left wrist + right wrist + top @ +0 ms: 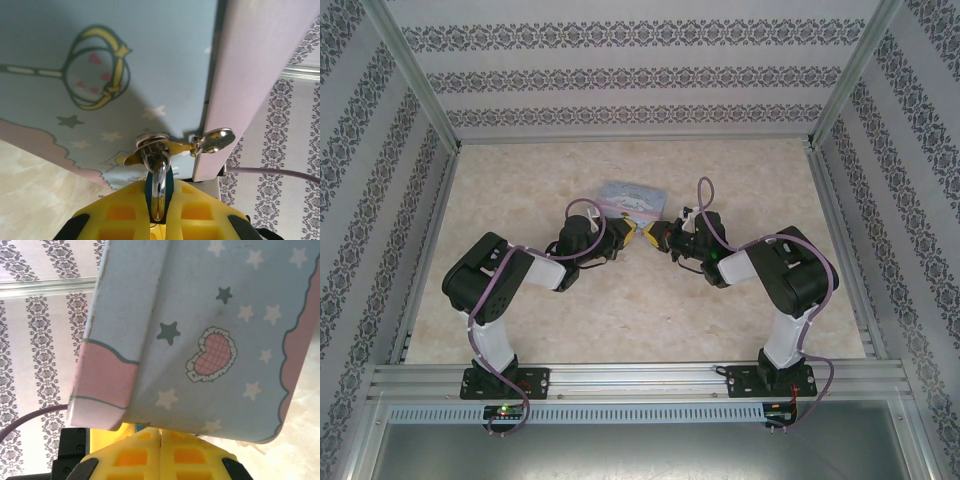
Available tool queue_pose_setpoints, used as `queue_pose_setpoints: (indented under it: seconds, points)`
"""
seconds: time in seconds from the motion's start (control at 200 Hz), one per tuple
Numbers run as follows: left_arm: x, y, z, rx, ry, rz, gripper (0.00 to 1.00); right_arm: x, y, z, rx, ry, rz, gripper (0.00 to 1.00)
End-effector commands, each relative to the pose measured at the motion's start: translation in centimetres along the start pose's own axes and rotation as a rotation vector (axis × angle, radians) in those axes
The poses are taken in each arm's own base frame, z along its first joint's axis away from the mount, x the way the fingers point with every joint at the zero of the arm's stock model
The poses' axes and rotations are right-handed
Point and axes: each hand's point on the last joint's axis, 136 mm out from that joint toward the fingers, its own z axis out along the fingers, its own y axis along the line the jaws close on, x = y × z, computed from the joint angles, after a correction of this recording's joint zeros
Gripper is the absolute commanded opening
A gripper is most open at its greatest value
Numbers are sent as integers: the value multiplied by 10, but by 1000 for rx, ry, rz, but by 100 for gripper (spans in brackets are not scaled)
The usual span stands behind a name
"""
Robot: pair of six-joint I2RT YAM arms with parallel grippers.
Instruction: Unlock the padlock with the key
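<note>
Seen from above, the left arm [500, 275] and the right arm [790, 275] reach inward over the pale marbled surface [570, 320]. Their jaws meet nose to nose just in front of a light-blue tin [633, 196].

At the left wrist, the yellow jaws are nearly closed on the padlock [158, 192]. Its thin silvery shackle, bright and curved, rises between them with a sliver of dark blue body on either side (the jaws hide the rest of the body). The top of the shackle passes through a metal loop [150, 142] on the tin, beside a shiny winged clasp [214, 140].

At the right wrist, the yellow jaws are pressed flat together, their seam closed, just below the star-printed tin. Whether anything is pinched between them cannot be told.
</note>
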Motion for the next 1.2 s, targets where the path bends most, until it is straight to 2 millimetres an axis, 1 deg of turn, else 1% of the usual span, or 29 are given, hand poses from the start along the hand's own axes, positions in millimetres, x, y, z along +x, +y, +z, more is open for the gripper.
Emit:
queue_pose_setpoints:
  seconds: [0.0,0.135,0.275,0.365,0.704,0.879,1.044,1.194]
  points:
    - [42,-29,0,105,157,83,0,0,10,2,-14,3,-64,0]
    - [44,-24,0,85,168,103,0,0,16,0,-31,-4,-79,0]
    - [44,-19,1,70,170,111,0,9,35,0,-74,12,-125,0]
    - [44,-22,2,81,170,107,0,15,44,1,-82,23,-150,0]
    - [45,-25,1,89,175,115,0,13,38,2,-95,3,-63,0]
    - [47,-34,-1,115,186,120,0,13,31,-4,-67,-19,-51,0]
    - [48,-43,-4,151,187,83,0,15,22,-11,-48,-29,-50,0]
    - [47,-51,-5,181,184,58,0,16,20,-15,-44,-36,-48,0]
